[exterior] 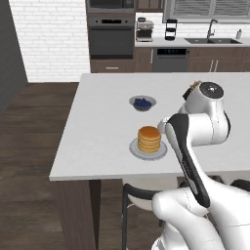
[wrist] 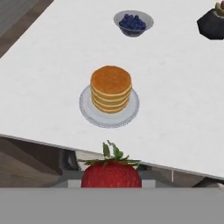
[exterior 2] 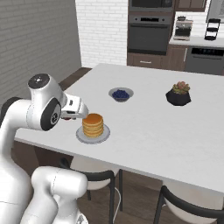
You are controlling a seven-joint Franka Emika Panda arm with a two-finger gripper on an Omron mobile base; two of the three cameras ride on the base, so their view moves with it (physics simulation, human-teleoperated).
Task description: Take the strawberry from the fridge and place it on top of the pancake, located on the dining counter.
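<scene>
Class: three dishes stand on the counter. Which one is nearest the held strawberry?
The grey plate under the pancakes, just beyond the strawberry; blueberry bowl and dark plant pot stand farther back.

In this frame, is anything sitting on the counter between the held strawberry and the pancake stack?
No. In the hand view, only bare dining counter and plate rim separate the strawberry from the pancake.

You will find no legible text, label, brand, number or sign in any of the three views. The oven front and the dishwasher panel against the far wall carry small light marks, but these are too blurred to read.
</scene>
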